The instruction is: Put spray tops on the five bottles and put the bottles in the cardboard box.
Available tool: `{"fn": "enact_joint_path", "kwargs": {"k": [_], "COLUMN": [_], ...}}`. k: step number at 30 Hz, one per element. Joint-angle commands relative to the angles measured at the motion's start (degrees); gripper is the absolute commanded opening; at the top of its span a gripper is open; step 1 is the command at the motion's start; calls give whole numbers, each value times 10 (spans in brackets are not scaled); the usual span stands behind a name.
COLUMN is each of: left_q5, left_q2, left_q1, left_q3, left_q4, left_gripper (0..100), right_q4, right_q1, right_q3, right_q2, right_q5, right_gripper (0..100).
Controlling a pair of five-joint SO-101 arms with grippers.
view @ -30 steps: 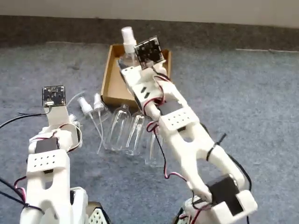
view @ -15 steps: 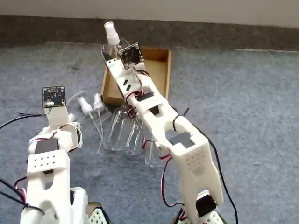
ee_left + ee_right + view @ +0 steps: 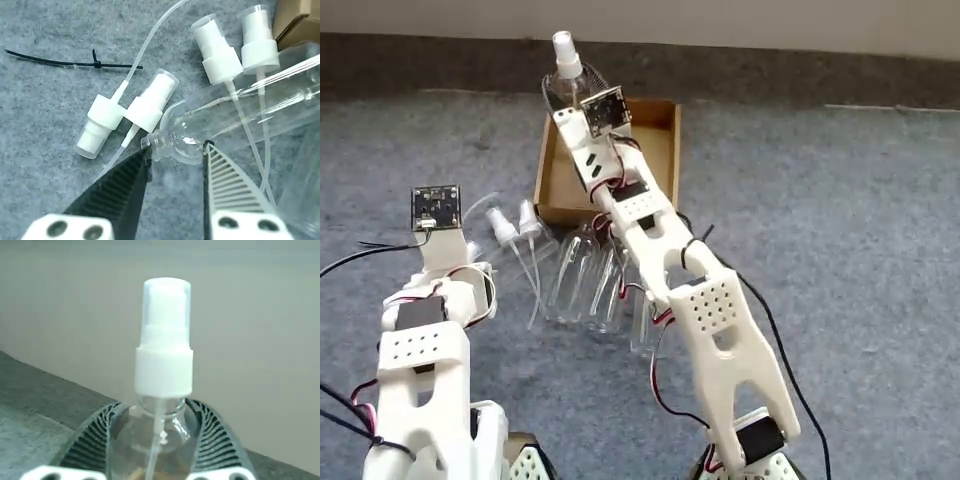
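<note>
My right gripper (image 3: 150,440) is shut on a clear bottle (image 3: 150,445) that carries a white spray top (image 3: 164,340). It holds the bottle (image 3: 566,62) upright above the far left corner of the cardboard box (image 3: 658,160). Three clear bottles without tops (image 3: 575,268) lie on the carpet just in front of the box, partly under the right arm. My left gripper (image 3: 175,152) is open, its fingertips on either side of the neck of one lying bottle (image 3: 240,117). Several loose spray tops (image 3: 150,102) with long tubes lie around it; two spray tops (image 3: 515,225) lie left of the bottles.
A black zip tie (image 3: 75,63) lies on the grey carpet beyond the spray tops. A dark skirting strip (image 3: 800,75) and a pale wall run behind the box. Open carpet (image 3: 840,220) spreads to the right of the right arm.
The right arm has swung left and stretched farther out, carrying the capped bottle from above the box's far edge to its far left corner. The left arm has stayed still.
</note>
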Motion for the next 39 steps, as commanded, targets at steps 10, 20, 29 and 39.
{"fn": "enact_joint_path", "kwargs": {"k": [10, 20, 29, 39], "left_q5": [-2, -2, -2, -2], "left_q2": [-7, -9, -9, -8], "left_q1": [-4, -4, -4, -3], "left_q3": [-1, 5, 5, 5], "left_q4": [-4, -7, -7, -7], "left_gripper": [165, 165, 165, 165], "right_q4": [26, 30, 74, 126], "right_q1": [9, 8, 7, -7], "right_q3": [-189, -195, -196, -238], "right_q2": [114, 132, 129, 133], "right_q5": [-2, -2, -3, 15], "right_gripper": [7, 135, 152, 259]}}
